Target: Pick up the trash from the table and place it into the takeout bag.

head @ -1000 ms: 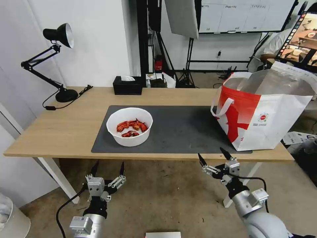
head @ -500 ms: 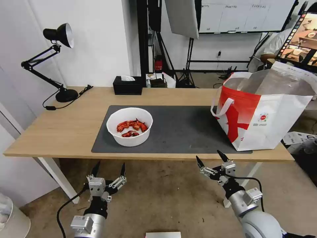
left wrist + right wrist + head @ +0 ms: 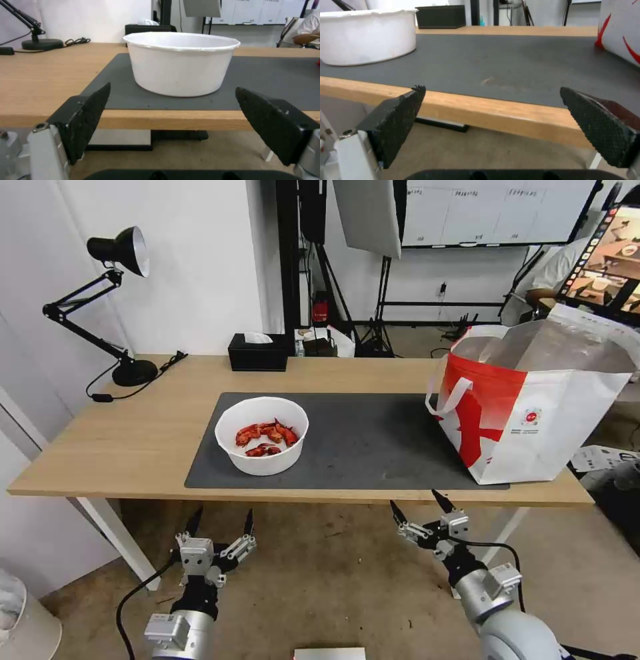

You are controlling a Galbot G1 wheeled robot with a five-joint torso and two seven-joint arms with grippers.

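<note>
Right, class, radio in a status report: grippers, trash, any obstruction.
Left gripper and right gripper open, in front of table edge. White bowl of shellfish scraps on mat, untouched. Takeout bag upright. Nothing between.

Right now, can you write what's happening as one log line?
left gripper: open, in front of table edge | right gripper: open, in front of edge | bowl: on mat | bag: upright

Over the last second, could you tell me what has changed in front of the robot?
The right end effector, open in front of the table's front edge, drew back down toward the robot. The left end effector barely moved, open and empty. The bowl and takeout bag stayed put.
</note>
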